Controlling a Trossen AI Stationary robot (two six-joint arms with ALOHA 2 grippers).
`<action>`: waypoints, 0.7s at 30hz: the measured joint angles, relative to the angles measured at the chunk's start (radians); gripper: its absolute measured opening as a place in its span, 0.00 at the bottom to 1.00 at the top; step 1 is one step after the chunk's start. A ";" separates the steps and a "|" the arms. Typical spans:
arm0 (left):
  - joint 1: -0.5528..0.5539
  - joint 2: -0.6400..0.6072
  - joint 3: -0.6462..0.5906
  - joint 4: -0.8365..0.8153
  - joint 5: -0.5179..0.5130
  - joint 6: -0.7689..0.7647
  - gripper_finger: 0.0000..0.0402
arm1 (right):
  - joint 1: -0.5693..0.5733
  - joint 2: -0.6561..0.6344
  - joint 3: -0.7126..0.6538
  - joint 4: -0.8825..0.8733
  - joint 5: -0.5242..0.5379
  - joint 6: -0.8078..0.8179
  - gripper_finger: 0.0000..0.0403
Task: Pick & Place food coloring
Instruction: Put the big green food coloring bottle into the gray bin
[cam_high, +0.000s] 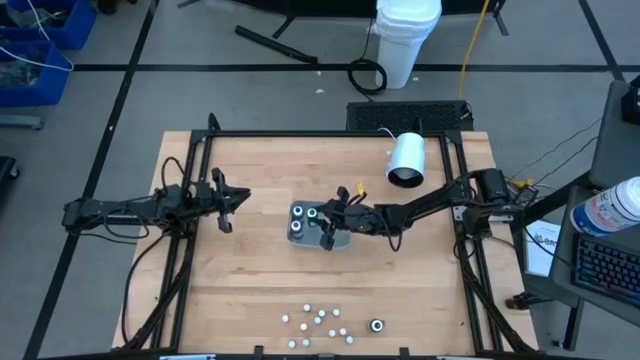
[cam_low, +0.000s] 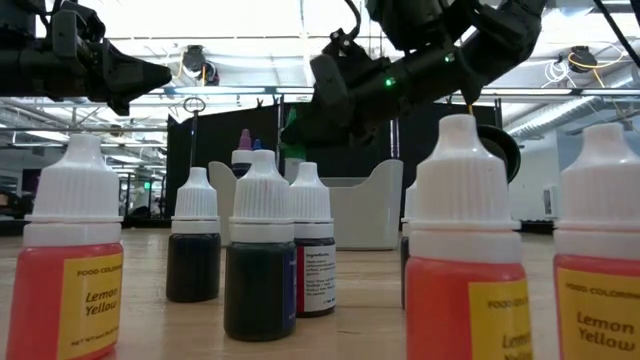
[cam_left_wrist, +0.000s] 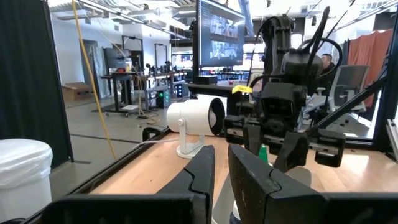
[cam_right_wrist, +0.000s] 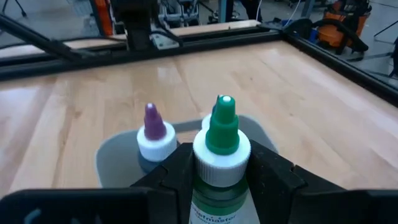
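At the left of the overhead frame, the left gripper (cam_high: 228, 203) hangs above bare wooden table (cam_high: 250, 270), its fingers nearly pressed together and holding nothing. At centre, the right gripper (cam_high: 330, 222) pinches a green-tipped food coloring bottle (cam_right_wrist: 221, 149) over the grey tray (cam_high: 343, 241), beside a purple-tipped bottle (cam_right_wrist: 153, 138) standing in it. More small bottles (cam_high: 318, 322) cluster along the frame's lower centre.

From my left tool (cam_left_wrist: 221, 180), its two dark fingers (cam_left_wrist: 202, 171) stand close together, nothing between them. Past them the right tool (cam_left_wrist: 277, 140) hangs over the wooden counter (cam_left_wrist: 155, 168). A white cylinder (cam_left_wrist: 193, 117) stands beyond on its stand.
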 joint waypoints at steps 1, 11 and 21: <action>0.000 0.000 0.000 0.001 0.000 0.000 0.13 | 0.000 -0.001 0.000 0.007 0.000 -0.001 0.28; 0.000 0.000 0.000 0.000 0.000 0.000 0.13 | 0.000 -0.002 0.001 0.023 0.016 -0.042 0.28; 0.000 0.000 0.000 0.000 0.000 0.000 0.13 | 0.001 -0.002 0.001 0.034 0.026 -0.033 0.29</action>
